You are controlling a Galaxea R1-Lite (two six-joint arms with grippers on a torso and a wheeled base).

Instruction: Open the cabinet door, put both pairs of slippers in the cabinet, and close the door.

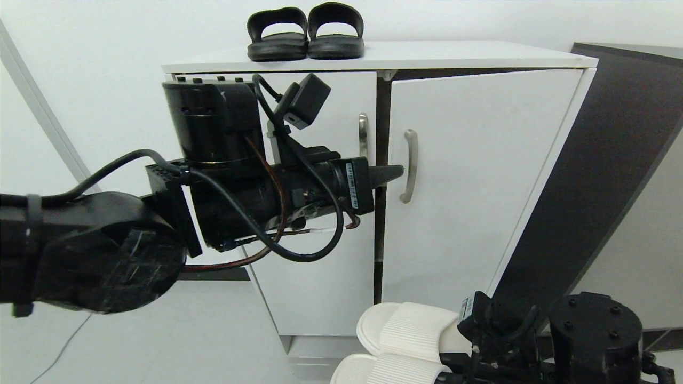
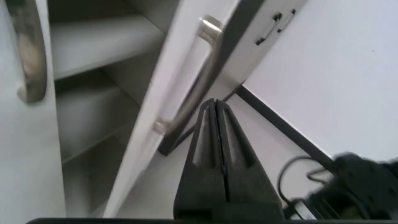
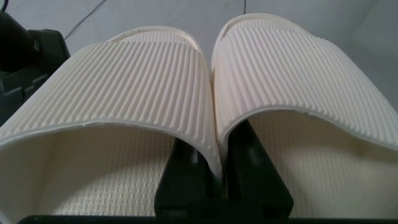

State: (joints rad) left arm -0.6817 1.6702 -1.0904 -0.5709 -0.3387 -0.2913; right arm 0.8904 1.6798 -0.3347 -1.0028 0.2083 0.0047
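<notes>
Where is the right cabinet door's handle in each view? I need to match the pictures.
Head view: right door handle sits at centre, just beyond the left gripper.
Left wrist view: right door handle slants across the middle, close to the tip of the shut jaws.
Right wrist view: not in it.
Shared landmark: the left gripper's tip beside the handle.

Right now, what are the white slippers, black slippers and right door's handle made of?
The cream ribbed slide slippers look like soft moulded foam or rubber: matte, fine ridges, dimpled footbed. The black slide slippers seem smooth rubber or plastic, faintly glossy. The curved silvery right-door handle is probably brushed metal, given its dull sheen.
</notes>
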